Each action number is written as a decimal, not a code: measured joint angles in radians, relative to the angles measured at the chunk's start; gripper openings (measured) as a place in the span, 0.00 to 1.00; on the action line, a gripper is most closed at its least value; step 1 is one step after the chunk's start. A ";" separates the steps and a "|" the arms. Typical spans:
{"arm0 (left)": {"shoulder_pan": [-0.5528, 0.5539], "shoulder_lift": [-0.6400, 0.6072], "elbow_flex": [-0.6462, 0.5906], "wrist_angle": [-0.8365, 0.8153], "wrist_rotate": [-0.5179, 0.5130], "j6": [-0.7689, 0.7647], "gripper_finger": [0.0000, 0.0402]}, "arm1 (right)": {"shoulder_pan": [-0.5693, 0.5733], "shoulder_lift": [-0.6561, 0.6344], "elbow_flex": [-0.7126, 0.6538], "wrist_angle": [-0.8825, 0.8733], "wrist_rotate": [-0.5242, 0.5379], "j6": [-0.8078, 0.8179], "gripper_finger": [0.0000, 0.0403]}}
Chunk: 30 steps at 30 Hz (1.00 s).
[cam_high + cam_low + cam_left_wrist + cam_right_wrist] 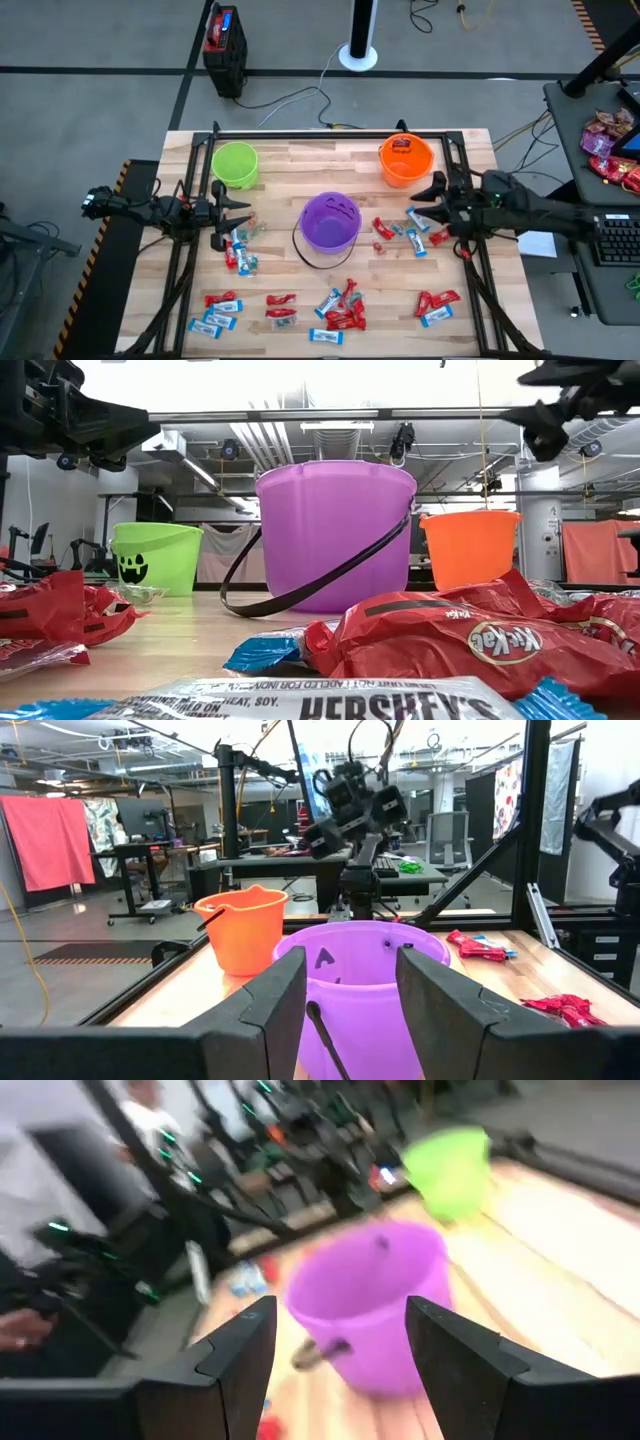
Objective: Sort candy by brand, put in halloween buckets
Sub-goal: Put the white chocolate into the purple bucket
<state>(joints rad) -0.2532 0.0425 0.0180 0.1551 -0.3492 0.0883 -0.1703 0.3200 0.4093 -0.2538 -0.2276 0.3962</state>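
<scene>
Three buckets stand on the wooden table: lime green [235, 163] far left, orange [405, 158] far right with something red inside, and purple [330, 220] in the middle, its black handle lying down on the near side. Red, light blue and white candy [340, 308] lies scattered over the near half, with small heaps beside each gripper. My left gripper [240, 216] hovers open above the candy left of the purple bucket [350, 970]. My right gripper [425, 207] hovers open to that bucket's right [370, 1305], near the orange one. Neither holds anything.
A black metal frame [330, 133] borders the table. A black and red box [225, 35] and a white stand base [358, 55] sit on the floor beyond the far edge. A side table on the right holds a keyboard [612, 240] and pink and red bags [608, 150].
</scene>
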 joint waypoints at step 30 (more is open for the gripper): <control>0.000 0.010 0.014 0.163 0.211 -0.891 0.35 | 0.037 0.802 0.918 -1.086 0.123 0.224 0.53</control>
<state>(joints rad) -0.2533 0.0530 0.0318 0.3178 -0.1378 -0.8030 -0.1337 1.1219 1.3274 -1.3398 -0.1047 0.6199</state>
